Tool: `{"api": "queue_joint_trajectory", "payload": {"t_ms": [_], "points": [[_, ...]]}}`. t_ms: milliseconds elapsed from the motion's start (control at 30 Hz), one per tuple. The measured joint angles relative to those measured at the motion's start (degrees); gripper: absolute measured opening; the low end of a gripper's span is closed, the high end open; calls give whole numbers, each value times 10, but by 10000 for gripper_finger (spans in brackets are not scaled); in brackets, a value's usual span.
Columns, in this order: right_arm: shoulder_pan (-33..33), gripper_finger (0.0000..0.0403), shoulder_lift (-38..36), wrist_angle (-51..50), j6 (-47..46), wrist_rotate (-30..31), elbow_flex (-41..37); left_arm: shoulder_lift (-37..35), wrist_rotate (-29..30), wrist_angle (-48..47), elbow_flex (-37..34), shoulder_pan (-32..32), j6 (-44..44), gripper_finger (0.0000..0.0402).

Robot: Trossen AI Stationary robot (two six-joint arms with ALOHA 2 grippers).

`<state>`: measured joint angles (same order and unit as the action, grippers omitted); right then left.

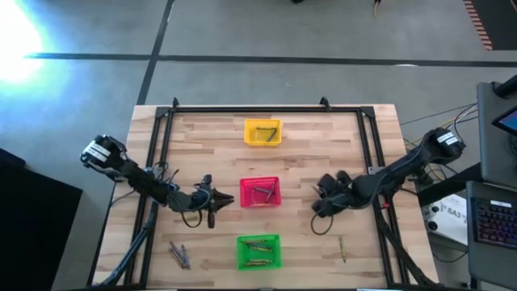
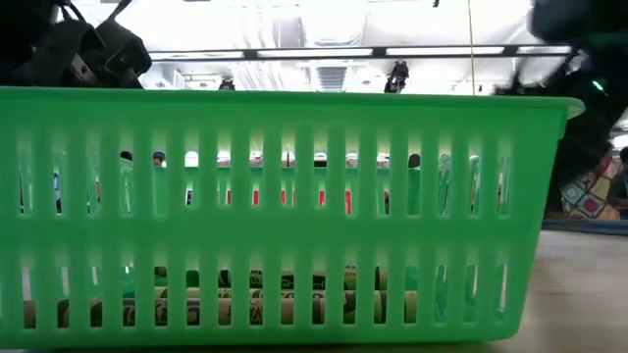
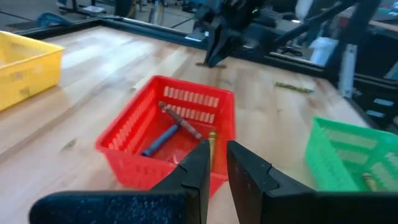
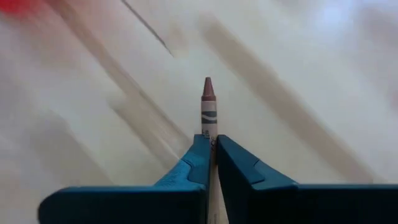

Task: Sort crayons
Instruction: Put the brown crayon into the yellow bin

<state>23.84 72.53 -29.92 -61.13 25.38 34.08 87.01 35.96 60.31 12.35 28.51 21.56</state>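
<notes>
Right of the red basket [image 1: 260,192], the right gripper [image 4: 212,144] clenches a reddish-brown crayon [image 4: 208,107], its long axis pointing straight out from the jaws.

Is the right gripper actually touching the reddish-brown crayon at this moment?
Touching. The right wrist view shows the right gripper shut on the reddish-brown crayon: both fingers press its sides with no gap, and its tip sticks out ahead of them.

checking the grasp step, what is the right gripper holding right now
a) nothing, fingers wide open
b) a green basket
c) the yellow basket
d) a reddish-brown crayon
d: in the right wrist view the right gripper is shut on a reddish-brown crayon that sticks out past its fingertips.
</notes>
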Motion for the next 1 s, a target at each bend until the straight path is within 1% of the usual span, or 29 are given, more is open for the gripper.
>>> {"api": "queue_joint_trajectory", "payload": {"t_ms": [100, 133, 200, 233, 333, 433, 500, 600, 667, 767, 900, 1000], "points": [[-36, 13, 0, 5, 89, 42, 35, 8, 17, 0, 0, -2, 0, 37], [-53, 13, 0, 22, 123, 54, 46, 11, 21, 1, 0, -2, 0, 37], [-94, 13, 0, 74, 199, 57, 63, 20, 23, 1, 0, -3, 0, 37], [-116, 13, 0, 104, 240, 47, 68, 24, 24, 0, 1, -3, 1, 37], [-192, 13, 10, 209, 355, -25, 80, 35, 24, 1, 8, -3, 6, 37], [-266, 13, 31, 279, 429, -103, 100, 46, 22, 1, 15, -2, 6, 37], [-309, 13, 54, 306, 462, -137, 120, 54, 13, 1, 19, -2, 11, 37], [-367, 13, 107, 324, 514, -183, 161, 65, -20, 1, 20, -2, 36, 37], [-398, 13, 151, 322, 543, -212, 200, 71, -40, -2, 20, -2, 49, 37], [-428, 13, 219, 311, 579, -239, 267, 77, -51, -4, 20, -2, 55, 37], [-450, 15, 293, 230, 641, -243, 373, 78, -51, -3, 20, -2, 59, 37], [-460, 31, 334, 167, 664, -243, 444, 77, -51, -3, 20, -2, 60, 37]]}}
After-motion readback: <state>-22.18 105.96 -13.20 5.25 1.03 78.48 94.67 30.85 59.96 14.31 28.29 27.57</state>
